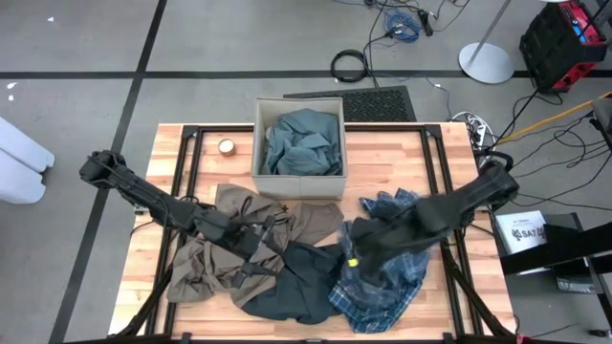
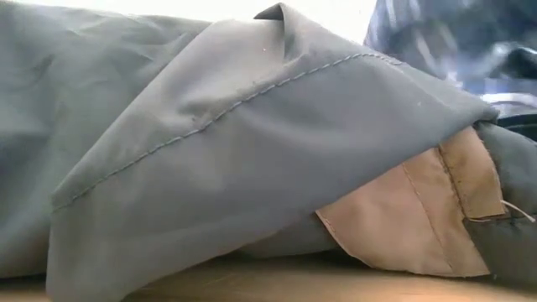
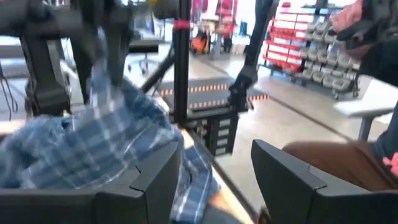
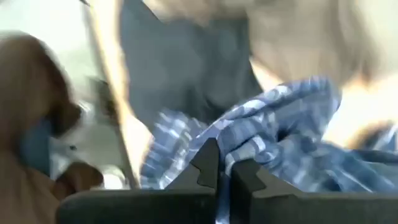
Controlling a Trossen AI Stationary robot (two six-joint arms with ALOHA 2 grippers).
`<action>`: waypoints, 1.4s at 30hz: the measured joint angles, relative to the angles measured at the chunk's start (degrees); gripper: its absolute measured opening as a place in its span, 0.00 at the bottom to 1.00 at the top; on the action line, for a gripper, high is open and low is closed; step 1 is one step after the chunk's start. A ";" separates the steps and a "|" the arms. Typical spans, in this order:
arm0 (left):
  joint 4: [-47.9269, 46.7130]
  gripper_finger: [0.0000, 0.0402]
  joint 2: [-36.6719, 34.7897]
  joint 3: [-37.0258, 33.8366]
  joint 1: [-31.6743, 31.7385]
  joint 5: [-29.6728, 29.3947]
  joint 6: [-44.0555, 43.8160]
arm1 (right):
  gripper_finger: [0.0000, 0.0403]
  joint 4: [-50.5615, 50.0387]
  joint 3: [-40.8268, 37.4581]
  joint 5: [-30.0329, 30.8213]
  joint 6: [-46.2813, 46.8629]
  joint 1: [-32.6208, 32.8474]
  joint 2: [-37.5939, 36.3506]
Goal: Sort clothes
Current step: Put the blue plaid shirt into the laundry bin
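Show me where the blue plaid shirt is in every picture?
High view: plaid shirt lower right, under the right tool.
Low view: blurred blue at the top right corner, likely it.
Left wrist view: left side.
Right wrist view: centre, pinched in the tool.
Shared landmark: the dark garment.

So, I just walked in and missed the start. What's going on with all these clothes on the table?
The robot is sorting clothes. Its right hand has pinched shut on the plaid shirt at the table's front right. The left hand rests open over the tan garment, gripping nothing. A dark garment lies between the two. The teal shirt already sits in the fabric box at the back of the table.
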 joint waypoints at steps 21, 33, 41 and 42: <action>2.23 0.52 -1.20 4.31 0.67 -13.86 8.86 | 0.00 21.70 23.03 18.93 -36.01 12.72 -12.11; 7.35 0.52 -1.95 4.31 0.01 -8.98 9.39 | 0.00 16.14 23.10 21.92 -30.26 9.05 -11.82; 5.75 0.52 1.42 4.31 1.38 -23.69 13.04 | 0.00 15.98 23.10 21.25 -29.25 6.14 -11.09; 5.72 0.52 1.44 4.31 1.89 -23.71 13.20 | 0.00 15.97 23.10 21.20 -29.00 6.04 -11.01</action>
